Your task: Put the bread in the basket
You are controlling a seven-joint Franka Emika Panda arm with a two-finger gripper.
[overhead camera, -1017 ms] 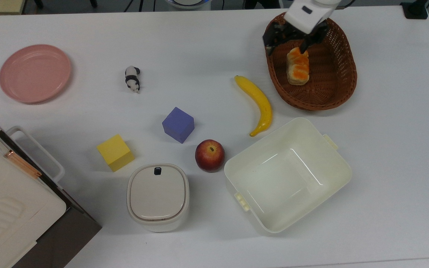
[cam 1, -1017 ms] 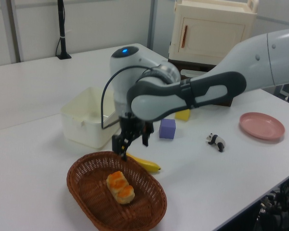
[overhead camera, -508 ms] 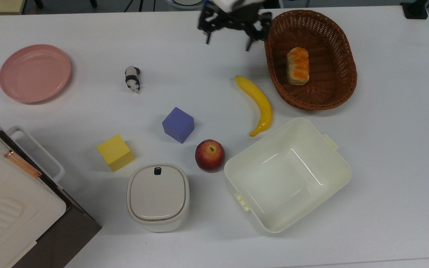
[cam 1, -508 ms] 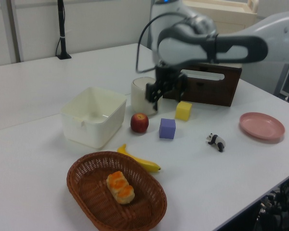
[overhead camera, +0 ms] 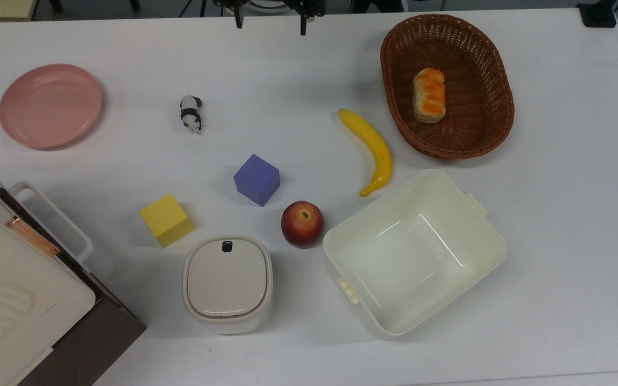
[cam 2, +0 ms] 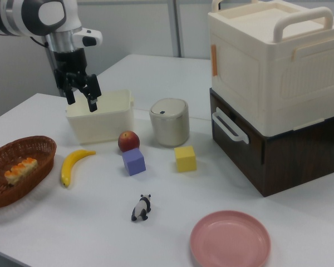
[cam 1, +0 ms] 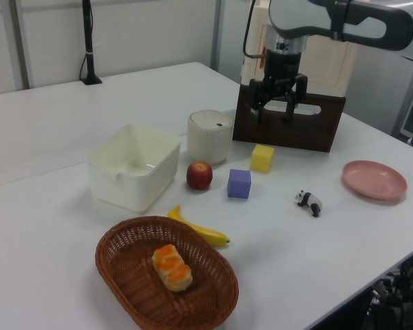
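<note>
The white bench [overhead camera: 566,225] carries everything. At its 8 o'clock corner in the top view stands a cream storage box [cam 2: 273,61] stacked on a dark brown drawer unit [cam 2: 278,150]. The cream-white square tub [overhead camera: 414,251] sits at about 5 o'clock of the bench's middle in the top view, open side up.

The basket [overhead camera: 494,115] lies at 2 o'clock of the bench in the top view, its long axis running roughly 12 to 6. The bread [overhead camera: 429,95] rests inside it on the woven floor, glazed ridges up, toward the basket's 10 o'clock part.

The pink plate [overhead camera: 50,105] sits at 10 o'clock in the top view. The lidded round-cornered canister [overhead camera: 227,283] stands at 7 o'clock, the apple [overhead camera: 302,223] just beside it at its 2 o'clock. The banana [overhead camera: 372,149] lies between the basket and the tub, touching neither.

The gripper [cam 1: 277,106] hangs above the bench, well apart from the basket, fingers spread wide with nothing between them.

The purple cube [overhead camera: 256,179], yellow cube [overhead camera: 166,219] and small panda figure [overhead camera: 191,113] stand apart near the middle.
</note>
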